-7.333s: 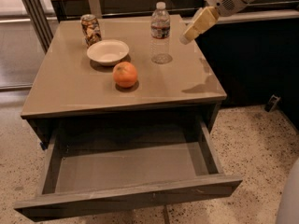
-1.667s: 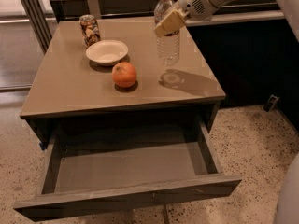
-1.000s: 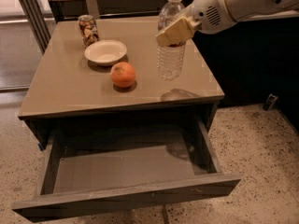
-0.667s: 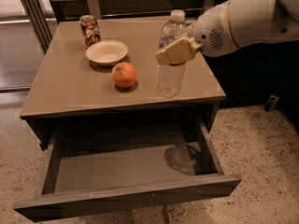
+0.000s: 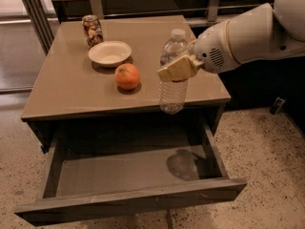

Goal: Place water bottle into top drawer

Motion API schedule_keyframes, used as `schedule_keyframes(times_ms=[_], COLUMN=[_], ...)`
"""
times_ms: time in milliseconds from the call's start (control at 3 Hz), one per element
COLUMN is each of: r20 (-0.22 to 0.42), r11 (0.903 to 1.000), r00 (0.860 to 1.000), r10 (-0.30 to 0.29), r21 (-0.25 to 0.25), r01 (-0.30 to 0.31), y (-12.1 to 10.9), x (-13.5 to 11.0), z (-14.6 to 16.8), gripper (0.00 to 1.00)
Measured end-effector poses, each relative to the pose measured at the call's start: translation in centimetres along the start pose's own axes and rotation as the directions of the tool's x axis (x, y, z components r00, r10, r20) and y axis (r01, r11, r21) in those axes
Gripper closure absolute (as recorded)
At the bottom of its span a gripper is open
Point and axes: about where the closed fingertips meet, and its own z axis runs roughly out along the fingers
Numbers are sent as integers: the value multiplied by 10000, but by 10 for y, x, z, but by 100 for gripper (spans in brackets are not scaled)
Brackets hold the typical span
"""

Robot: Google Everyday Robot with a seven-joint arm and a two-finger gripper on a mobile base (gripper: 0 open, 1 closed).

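Clamping water bottle (image 5: pixel 172 93), pincer (image 5: pixel 177 68) over top drawer (image 5: pixel 128 202)

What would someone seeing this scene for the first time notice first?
The white robot arm on the right, its gripper clamped on a clear water bottle held in the air over the front edge of the table. Below it the top drawer stands pulled open; an orange sits mid-table.

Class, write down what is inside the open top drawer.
In the top drawer, only grey bottom and a shadow show; its rear under the table is hidden. The gripper holds the water bottle above its right side.
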Motion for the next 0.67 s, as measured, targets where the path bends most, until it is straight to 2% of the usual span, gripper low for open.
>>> schedule_keyframes(times_ms=[333, 667], r20=[341, 630], r11=[9997, 9983], r00=[9993, 9980], r10=[-146, -41], r21=[-166, -571], r01=[152, 77], y=[27, 64], x=[19, 70], z=[9, 43], gripper=[100, 100])
